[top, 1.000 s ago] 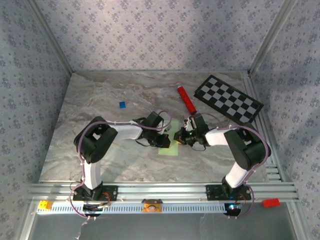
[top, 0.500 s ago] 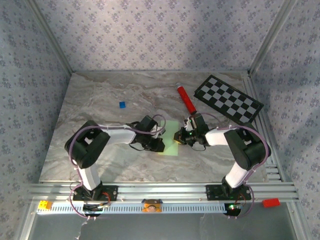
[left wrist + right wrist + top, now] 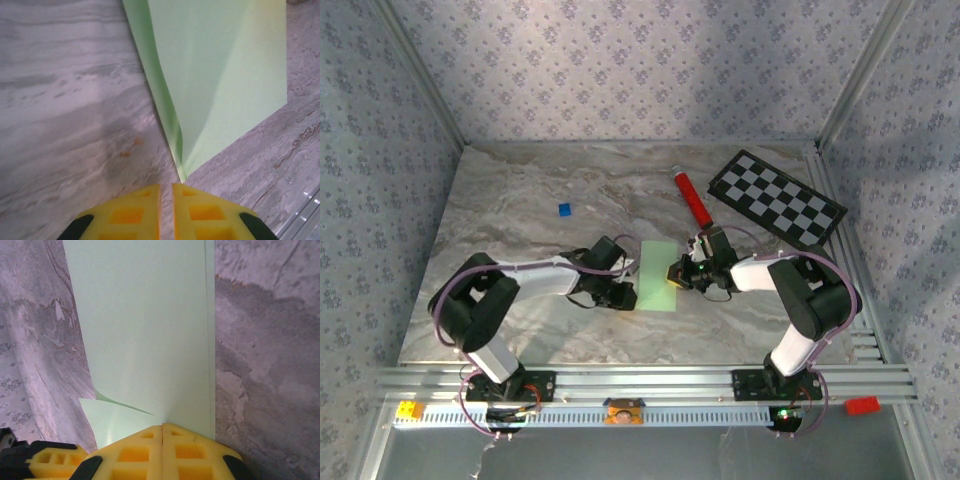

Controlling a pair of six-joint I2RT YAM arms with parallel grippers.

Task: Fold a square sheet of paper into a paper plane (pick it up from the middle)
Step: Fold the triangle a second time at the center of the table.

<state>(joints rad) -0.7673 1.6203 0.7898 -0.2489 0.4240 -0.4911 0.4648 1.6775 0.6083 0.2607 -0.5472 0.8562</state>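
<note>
Marble-patterned stone in grey, veined with paler streaks, is seen across the desk (image 3: 510, 200). It is closed in on three sides by walls (image 3: 620, 70) papered in pale lilac with a small repeated floral print, and metal frame bars are run up the two back corners. A ribbed aluminium rail (image 3: 650, 382) is fitted along the near edge, and both arm bases are bolted to it.

The sheet of paper (image 3: 656, 272), pale green, is found near the middle of the desk between the two arms. It is folded over, so that a crease and a doubled layer are shown in the left wrist view. The right tool (image 3: 163, 426) is shut on top of the sheet near its right edge, its yellow fingers pressed together with no paper in between them. The left tool (image 3: 166, 186) is released: its jaws are parted by a narrow gap with nothing in it, and the paper's pointed corner is seen just ahead of the tips, untouched.

Further back a red tube (image 3: 693, 201) is laid on the stone, with a black-and-white checkerboard (image 3: 777, 199) near it towards the right wall. A tiny blue square (image 3: 564, 209) is placed well apart to the left
</note>
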